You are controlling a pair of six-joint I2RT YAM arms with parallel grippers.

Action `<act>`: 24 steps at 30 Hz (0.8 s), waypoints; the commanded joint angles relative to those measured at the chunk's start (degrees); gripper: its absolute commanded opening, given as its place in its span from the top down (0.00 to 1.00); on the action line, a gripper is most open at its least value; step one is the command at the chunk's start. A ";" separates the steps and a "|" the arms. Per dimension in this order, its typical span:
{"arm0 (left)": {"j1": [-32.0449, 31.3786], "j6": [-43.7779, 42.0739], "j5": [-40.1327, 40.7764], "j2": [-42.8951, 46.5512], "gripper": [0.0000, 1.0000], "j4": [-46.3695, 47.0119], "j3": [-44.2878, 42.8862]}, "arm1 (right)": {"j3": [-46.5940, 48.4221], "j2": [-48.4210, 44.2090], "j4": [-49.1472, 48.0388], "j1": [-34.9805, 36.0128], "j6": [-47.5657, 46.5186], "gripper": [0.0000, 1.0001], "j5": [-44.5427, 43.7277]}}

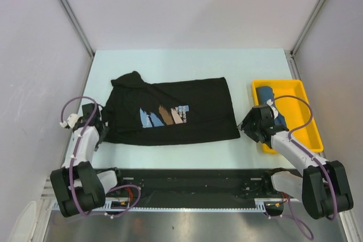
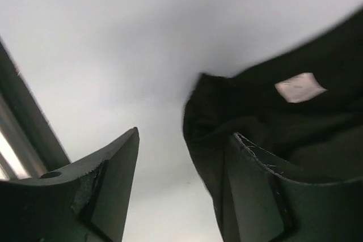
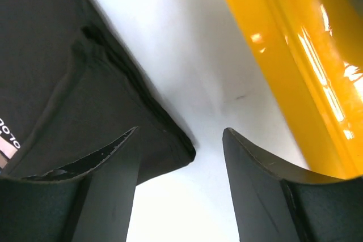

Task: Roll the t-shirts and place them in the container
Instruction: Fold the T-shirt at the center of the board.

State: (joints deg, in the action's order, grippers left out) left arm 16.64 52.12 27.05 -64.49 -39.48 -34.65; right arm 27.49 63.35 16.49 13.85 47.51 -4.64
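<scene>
The black t-shirt (image 1: 170,111) lies flat on the table, print side up, collar end to the left. Its blue, brown and white print (image 1: 163,116) sits mid-cloth. The teal-blue t-shirt (image 1: 271,103) lies rolled in the yellow tray (image 1: 306,126). My left gripper (image 1: 101,124) is open at the black shirt's left sleeve edge; the left wrist view shows the cloth (image 2: 295,123) by the right finger (image 2: 255,196). My right gripper (image 1: 245,127) is open at the shirt's near right corner (image 3: 170,145), between the shirt and the tray.
The yellow tray wall (image 3: 283,72) runs close on the right of my right gripper. White walls with metal posts (image 1: 71,15) enclose the table on three sides. A black rail (image 1: 187,182) lies along the near edge.
</scene>
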 commanded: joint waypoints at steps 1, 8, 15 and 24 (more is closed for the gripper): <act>-1.17 -11.40 -4.10 5.76 0.34 5.46 -4.19 | 7.48 -1.21 1.35 2.93 -4.61 0.36 -5.28; -8.29 -13.71 -6.65 6.92 0.33 3.28 -2.88 | 18.12 6.07 -0.41 9.00 -9.71 0.34 -5.03; -9.79 -6.41 -1.99 12.45 0.48 0.35 -1.03 | 20.33 12.93 -3.92 15.07 -11.03 0.34 -5.38; -9.88 -10.46 -9.91 1.57 0.64 8.19 -1.30 | 20.42 21.28 -10.16 20.78 -12.09 0.38 -2.65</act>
State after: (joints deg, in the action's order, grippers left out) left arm 7.03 43.05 20.12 -59.00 -34.83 -35.57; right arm 46.28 83.33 10.98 31.86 37.10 -7.64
